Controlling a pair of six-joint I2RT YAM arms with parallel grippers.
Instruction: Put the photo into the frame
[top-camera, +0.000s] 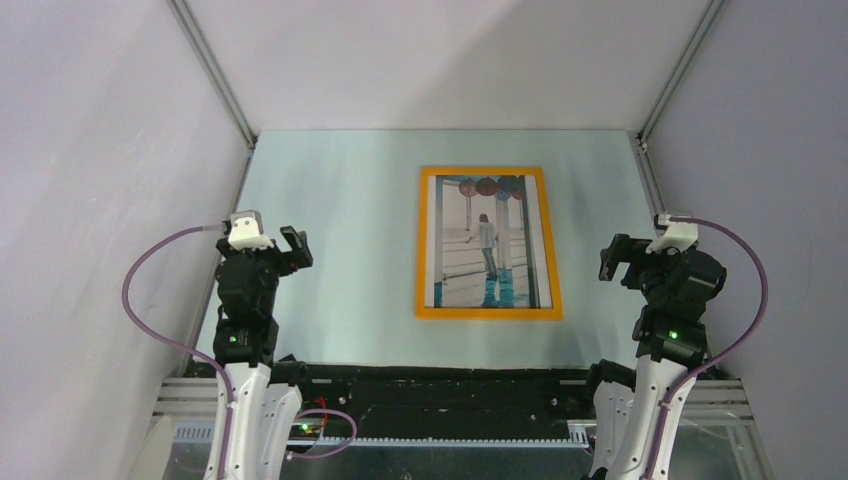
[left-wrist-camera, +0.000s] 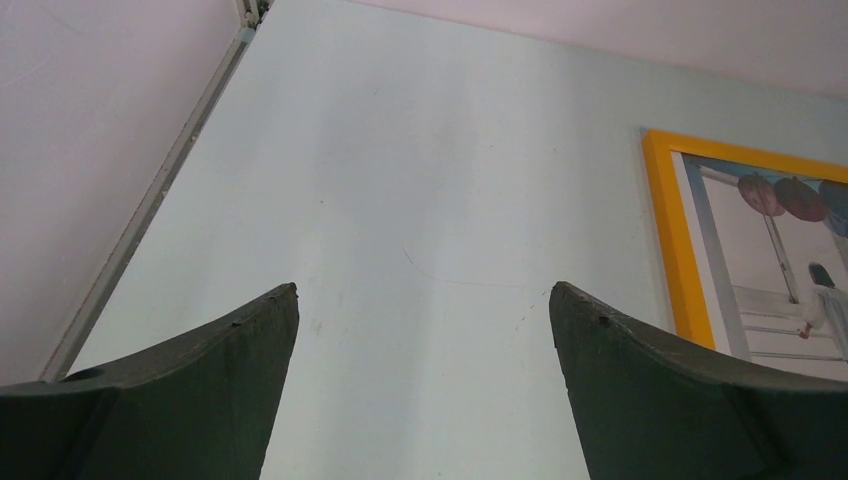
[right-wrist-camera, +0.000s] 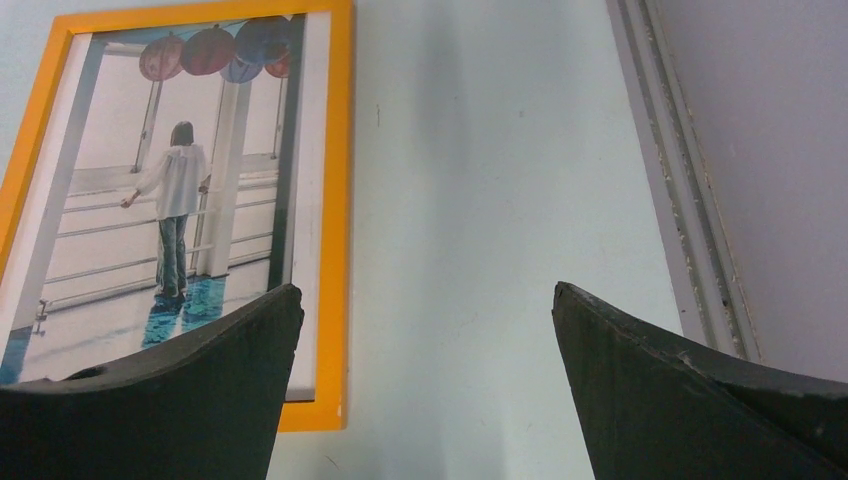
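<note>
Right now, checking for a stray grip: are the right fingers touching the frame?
No, the right fingers stand open, well to the right of the frame.

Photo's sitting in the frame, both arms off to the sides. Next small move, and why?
Probably none beyond parking both arms where they are. The photo lies flat inside the frame, with orange border showing on all four sides, so the job looks done. The left gripper and right gripper are open, empty and clear of it; touching it could only shift it.
</note>
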